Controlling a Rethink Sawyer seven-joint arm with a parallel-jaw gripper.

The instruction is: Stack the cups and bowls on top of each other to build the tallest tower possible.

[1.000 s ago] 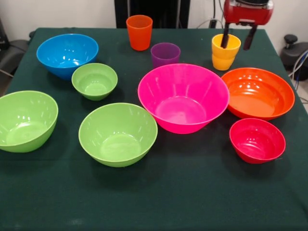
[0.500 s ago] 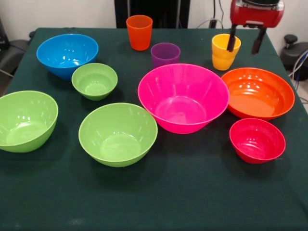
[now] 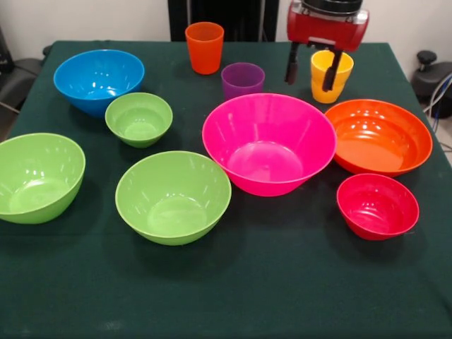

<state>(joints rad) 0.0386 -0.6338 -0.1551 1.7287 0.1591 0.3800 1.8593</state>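
All cups and bowls stand apart on the green cloth, none stacked. At the back are the orange cup [image 3: 205, 47], purple cup [image 3: 242, 80] and yellow cup [image 3: 344, 75]. The bowls are blue [image 3: 99, 80], small green [image 3: 139, 119], left green [image 3: 39, 176], middle green [image 3: 173, 196], large pink [image 3: 268, 141], orange [image 3: 379, 135] and small red [image 3: 377, 205]. My gripper [image 3: 308, 85] hangs open and empty at the yellow cup. One finger [image 3: 330, 70] crosses the cup's front. The other finger hangs left of it, toward the purple cup.
The table's right edge [image 3: 413, 92] runs close beside the orange bowl. A strip of bare green cloth [image 3: 226, 296] lies along the near side, in front of all the bowls.
The gripper shifted slightly right, then swung left and a little lower. It straddled the yellow cup's right side before; it now hangs over the cup's left side. No object moved.
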